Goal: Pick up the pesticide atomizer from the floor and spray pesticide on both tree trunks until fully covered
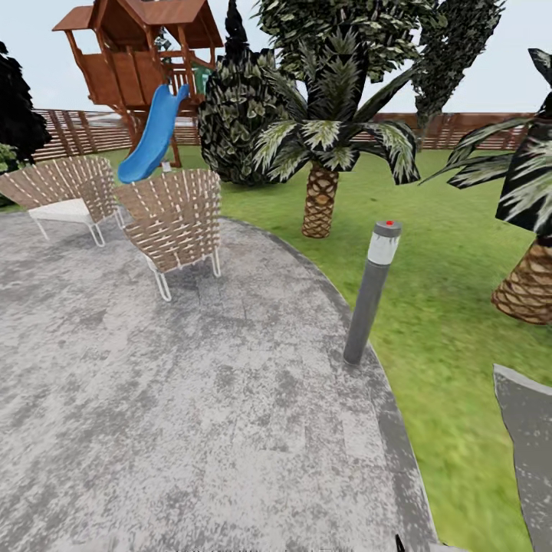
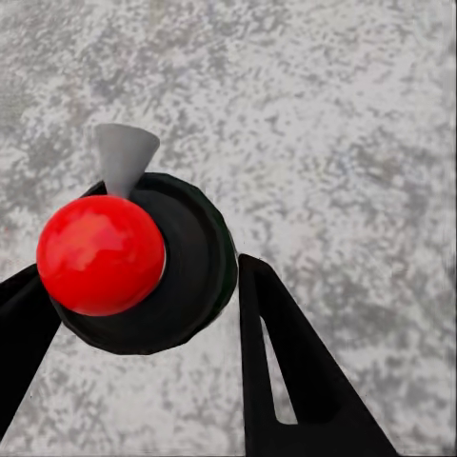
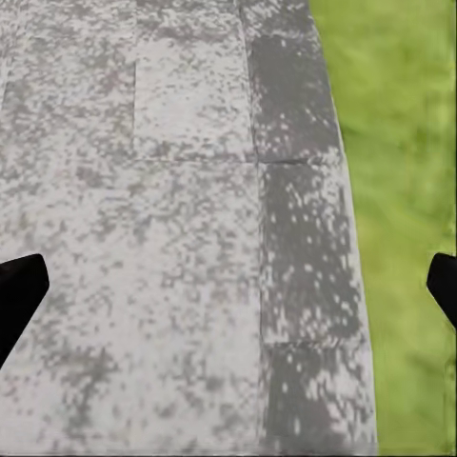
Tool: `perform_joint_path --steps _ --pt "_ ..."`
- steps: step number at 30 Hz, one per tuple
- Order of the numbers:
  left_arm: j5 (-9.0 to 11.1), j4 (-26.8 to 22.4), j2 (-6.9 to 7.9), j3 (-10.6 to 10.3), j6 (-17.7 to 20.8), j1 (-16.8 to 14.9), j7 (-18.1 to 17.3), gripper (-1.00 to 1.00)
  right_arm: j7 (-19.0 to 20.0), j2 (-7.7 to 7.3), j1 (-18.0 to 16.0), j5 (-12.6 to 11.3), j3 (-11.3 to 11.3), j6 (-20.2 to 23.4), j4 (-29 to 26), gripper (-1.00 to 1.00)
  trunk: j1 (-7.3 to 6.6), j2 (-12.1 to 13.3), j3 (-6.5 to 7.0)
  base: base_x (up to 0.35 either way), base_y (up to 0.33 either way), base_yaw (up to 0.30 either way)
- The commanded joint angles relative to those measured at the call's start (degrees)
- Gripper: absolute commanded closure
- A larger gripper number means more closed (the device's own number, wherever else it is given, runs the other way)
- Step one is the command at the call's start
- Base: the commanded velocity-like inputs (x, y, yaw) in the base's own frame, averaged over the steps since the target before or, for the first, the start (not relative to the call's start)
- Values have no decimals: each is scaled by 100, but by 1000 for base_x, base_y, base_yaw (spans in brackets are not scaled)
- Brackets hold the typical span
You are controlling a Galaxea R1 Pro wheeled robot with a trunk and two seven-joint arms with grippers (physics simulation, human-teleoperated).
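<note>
In the left wrist view the pesticide atomizer (image 2: 195,257) is seen end-on: a dark round bottle with a red ball and a grey nozzle on top. My left gripper (image 2: 143,276) is shut on it, a black finger (image 2: 286,371) on each side, above grey paving. My right gripper (image 3: 233,286) is open and holds nothing, its tips far apart over the paving edge beside grass. The garden lawn (image 1: 445,307) lies to the right of the patio. Both trees and their trunks are in view.
A grey bollard lamp (image 1: 372,291) stands at the patio (image 1: 192,399) edge. Two wicker chairs (image 1: 172,222) sit at the back left, with a wooden playhouse and blue slide (image 1: 153,134) behind. Palm-like plants (image 1: 322,192) and a slat fence (image 1: 84,130) stand beyond the lawn.
</note>
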Motion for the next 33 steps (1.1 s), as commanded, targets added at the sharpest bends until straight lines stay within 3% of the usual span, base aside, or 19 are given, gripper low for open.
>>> perform_joint_path --steps 1,14,26,33 --pt "-23 2 -1 22 -19 -2 -1 100 3 1 -6 1 -4 -20 8 -100 -3 -2 -4 -190 -239 -300" --pt "-23 2 -9 22 -19 -2 -1 100 3 1 -6 1 -4 -20 8 -100 -3 -2 -4 -207 -226 -300" --pt "-23 5 -10 31 -19 -2 -1 100 4 1 -4 1 -4 -20 8 -100 -3 -2 -4 -16 -251 -300" --pt "-23 18 -9 31 -19 -2 -1 100 3 1 -5 1 -4 -20 8 -100 -3 -2 -4 0 -37 -300"
